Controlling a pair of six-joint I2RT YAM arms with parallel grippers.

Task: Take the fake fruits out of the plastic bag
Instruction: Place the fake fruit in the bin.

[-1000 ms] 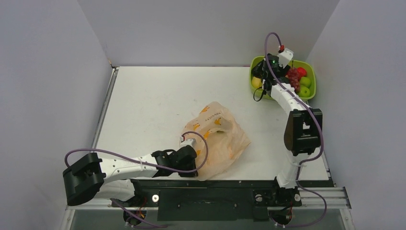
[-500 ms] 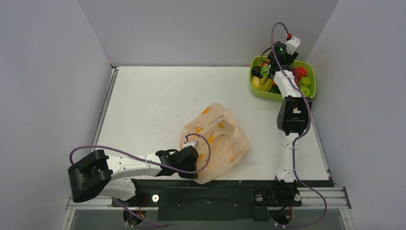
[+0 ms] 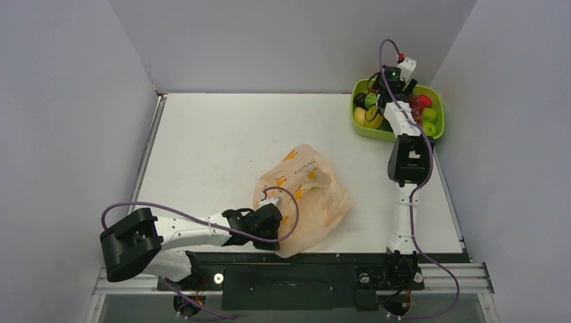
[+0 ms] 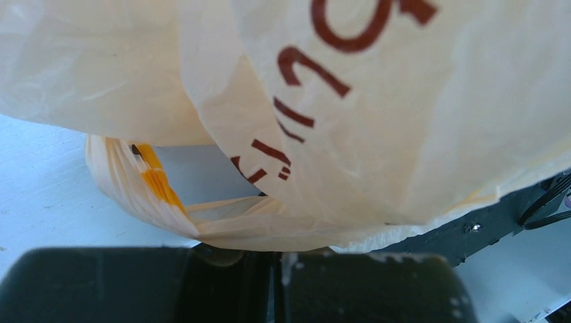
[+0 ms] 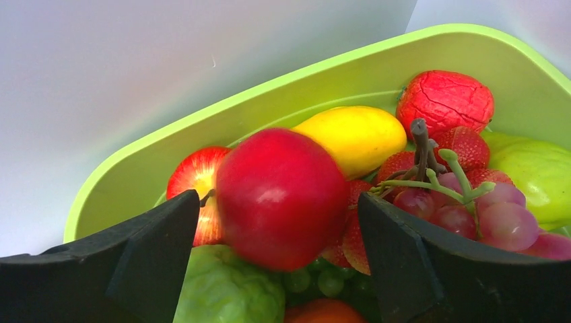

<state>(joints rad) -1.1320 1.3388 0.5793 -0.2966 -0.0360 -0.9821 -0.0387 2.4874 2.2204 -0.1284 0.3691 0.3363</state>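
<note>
The peach-orange plastic bag lies crumpled near the table's front edge and fills the left wrist view. No fruit shows in it. My left gripper is at its near-left edge, and its jaws are shut on a fold of the bag. My right gripper is over the lime-green tray, open. In the right wrist view a red apple sits between its spread fingers on the pile, among a yellow fruit, strawberries, a grape bunch and green fruits.
The tray stands at the table's back right corner, close to the grey walls; its wall rises behind the fruit. The black front rail runs just below the bag. The arm bases are at the near edge.
My right gripper has come down lower over the fruit pile. My left arm has shifted slightly, still holding the bag.
</note>
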